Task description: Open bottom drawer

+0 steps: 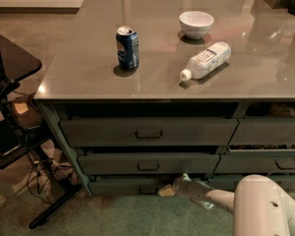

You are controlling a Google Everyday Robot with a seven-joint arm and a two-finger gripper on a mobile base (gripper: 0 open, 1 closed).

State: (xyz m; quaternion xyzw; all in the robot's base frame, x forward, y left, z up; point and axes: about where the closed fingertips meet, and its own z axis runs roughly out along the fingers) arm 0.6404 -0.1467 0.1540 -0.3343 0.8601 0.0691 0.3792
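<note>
Tool: the tool (170, 189) sits at the lower centre of the frame, on the end of the white arm (214, 199) that reaches in from the lower right corner.
Tool state: I cannot tell whether it is wide, narrow or holding anything; its tip is a pale shape against the dark front.
Bottom drawer: the bottom drawer (123, 186) is the lowest front of the left stack, lower centre. It looks shut or nearly so.
Pull: the small dark pull (148, 191) lies just left of the tool, near it or touching; contact is unclear.
Why so low: the arm probably comes in near the floor because the pull sits under the middle drawer (147, 163) and top drawer (148, 131).
Tabletop: the grey tabletop (83, 68) carries a blue can (127, 47) standing upright, a plastic bottle (205, 61) lying on its side and a white bowl (196, 23), all well apart from the tool.
Writing: the can's logo is Pepsi's; the bottle's label print cannot be read.
</note>
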